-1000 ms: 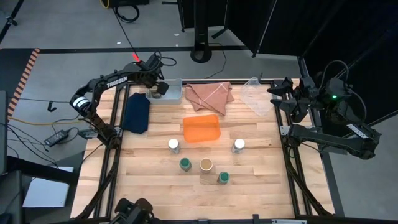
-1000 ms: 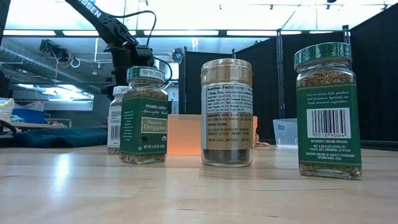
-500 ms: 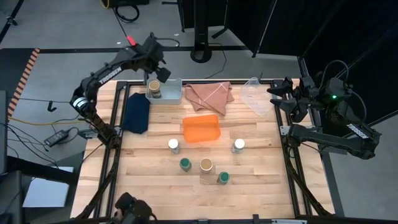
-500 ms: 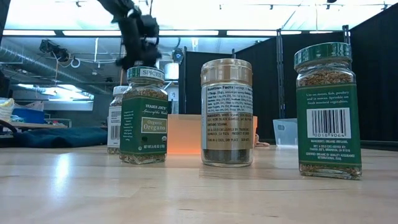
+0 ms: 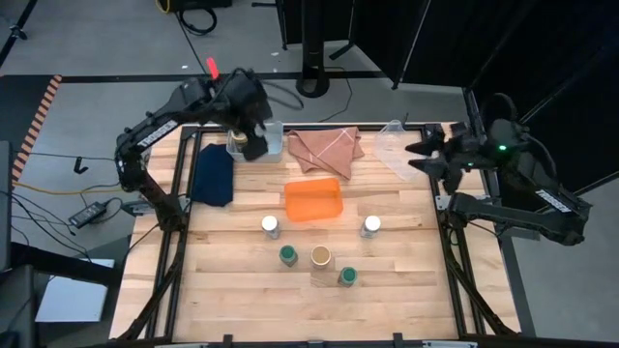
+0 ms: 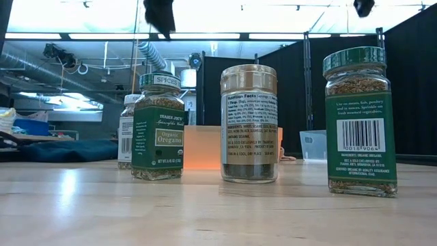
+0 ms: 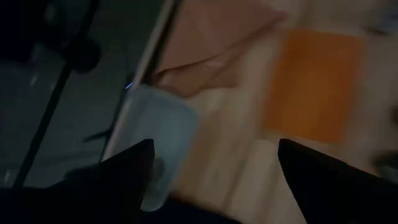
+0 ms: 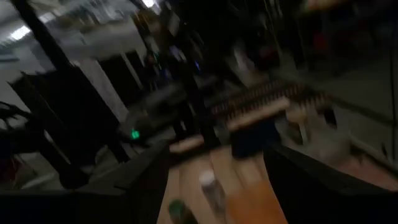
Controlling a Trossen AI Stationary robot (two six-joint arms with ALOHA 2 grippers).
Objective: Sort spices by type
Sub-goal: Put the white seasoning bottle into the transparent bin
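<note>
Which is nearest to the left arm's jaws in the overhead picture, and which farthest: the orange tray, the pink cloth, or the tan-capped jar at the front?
Measured from the left gripper, over the grey bin at the table's back left:
1. Pink cloth, beside the bin at the back.
2. Orange tray, mid-table.
3. Tan-capped jar, near the front, between two green-capped jars.

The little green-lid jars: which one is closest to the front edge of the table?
The green-capped jar right of the tan-capped jar. The other green-capped jar stands farther back, left of it.
</note>
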